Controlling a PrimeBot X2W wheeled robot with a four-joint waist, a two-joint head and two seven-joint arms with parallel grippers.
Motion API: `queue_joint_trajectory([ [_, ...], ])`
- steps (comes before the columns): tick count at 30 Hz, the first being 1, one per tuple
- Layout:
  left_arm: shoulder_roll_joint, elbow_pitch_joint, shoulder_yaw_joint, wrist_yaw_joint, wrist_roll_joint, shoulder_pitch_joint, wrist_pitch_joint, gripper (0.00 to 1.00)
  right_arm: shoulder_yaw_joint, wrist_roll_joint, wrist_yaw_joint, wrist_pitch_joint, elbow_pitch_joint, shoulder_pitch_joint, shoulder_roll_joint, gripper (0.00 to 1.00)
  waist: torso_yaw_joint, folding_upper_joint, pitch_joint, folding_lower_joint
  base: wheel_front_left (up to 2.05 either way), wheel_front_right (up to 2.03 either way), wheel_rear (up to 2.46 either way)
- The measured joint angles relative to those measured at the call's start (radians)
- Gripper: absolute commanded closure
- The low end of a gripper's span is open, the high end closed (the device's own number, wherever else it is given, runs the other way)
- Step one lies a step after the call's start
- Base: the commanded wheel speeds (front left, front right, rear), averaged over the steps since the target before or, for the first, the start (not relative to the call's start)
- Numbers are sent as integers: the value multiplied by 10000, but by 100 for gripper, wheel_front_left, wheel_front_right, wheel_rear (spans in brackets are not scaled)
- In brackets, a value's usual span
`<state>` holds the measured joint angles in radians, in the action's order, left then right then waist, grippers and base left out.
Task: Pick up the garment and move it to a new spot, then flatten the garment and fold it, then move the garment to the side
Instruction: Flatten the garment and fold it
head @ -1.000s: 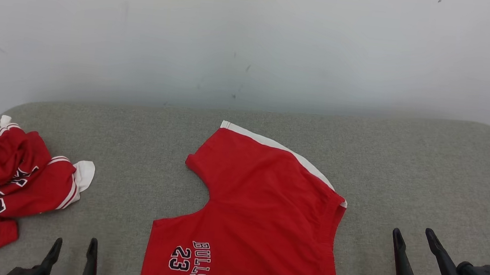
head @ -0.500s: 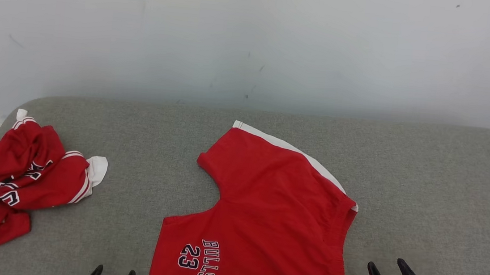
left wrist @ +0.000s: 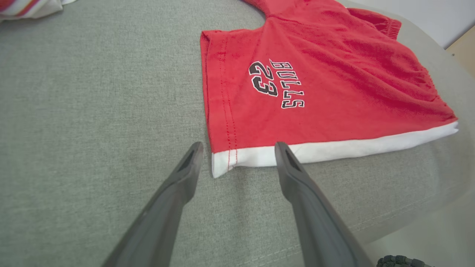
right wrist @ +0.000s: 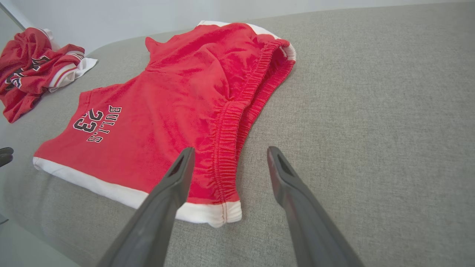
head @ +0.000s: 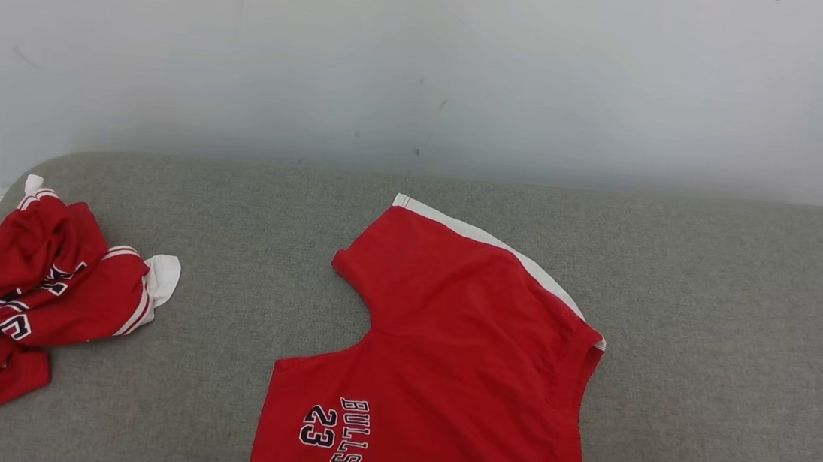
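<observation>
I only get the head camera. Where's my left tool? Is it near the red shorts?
Observer: Yes. The left tool is open, and in the left wrist view the near left corner of the red shorts sits between its fingertips.
Operator: What does that corner look like?
Observer: It has a white hem that runs along the whole near edge.
Operator: And my right tool?
Observer: The right tool is open too, lined up with the gathered elastic waistband at the other near corner.
</observation>
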<state>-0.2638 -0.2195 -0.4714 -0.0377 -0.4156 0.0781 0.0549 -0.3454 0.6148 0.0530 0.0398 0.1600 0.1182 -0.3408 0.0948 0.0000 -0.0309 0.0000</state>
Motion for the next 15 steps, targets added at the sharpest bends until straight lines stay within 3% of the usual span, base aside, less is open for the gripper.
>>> queue_joint_trajectory([
  [6, 165, -422, -180, -247, -383, -61, 454, 0, -209, 31, -2, -596, 282, -2, 10, 0, 35, 0, 94, 0, 0, 0, 0],
  [15, 349, -1160, -199, -255, -435, -665, 825, 0, -552, 50, -2, -1160, 679, -80, 86, 0, 86, 1, 152, 0, 0, 0, 0],
])
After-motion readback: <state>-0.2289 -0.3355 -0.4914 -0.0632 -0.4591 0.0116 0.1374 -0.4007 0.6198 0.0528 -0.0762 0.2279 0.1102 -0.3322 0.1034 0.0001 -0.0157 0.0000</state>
